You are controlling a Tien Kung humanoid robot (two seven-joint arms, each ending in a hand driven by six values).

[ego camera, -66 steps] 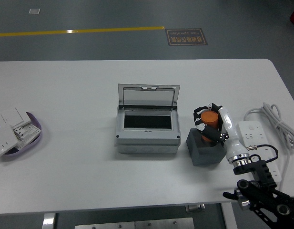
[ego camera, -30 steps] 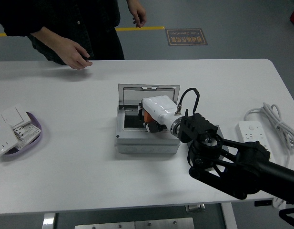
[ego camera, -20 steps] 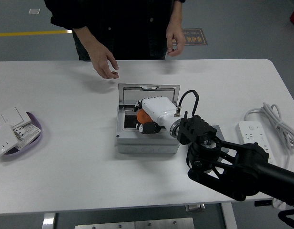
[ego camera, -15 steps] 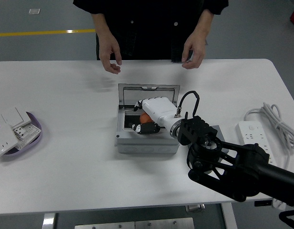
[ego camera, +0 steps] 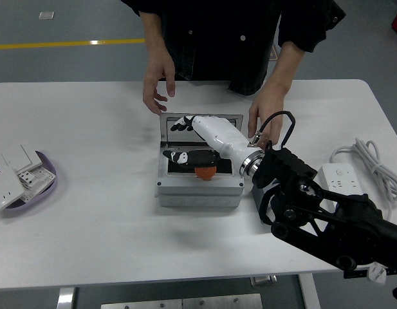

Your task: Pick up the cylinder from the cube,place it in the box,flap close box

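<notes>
The orange cylinder [ego camera: 204, 171] lies inside the open grey box [ego camera: 198, 190] near its front wall, free of any grasp. My right hand [ego camera: 179, 139], white with black fingertips, hovers over the box with its fingers spread; the upper fingers are by the upright lid [ego camera: 231, 120] and the lower ones are just over the cylinder. The hand holds nothing. My black right arm [ego camera: 314, 215] covers most of the grey cube to the right of the box. My left arm is out of view.
A person in black stands at the far side, one hand [ego camera: 157, 87] above the lid's left corner, the other [ego camera: 265, 120] by its right corner. A white power strip [ego camera: 343, 181] with cable lies right. A purple tray [ego camera: 40, 187] with white switch plates lies left.
My hand carried the cylinder from the cube into the box, let it go and opened toward the lid. The person walked in from the left and lowered both hands near the box.
</notes>
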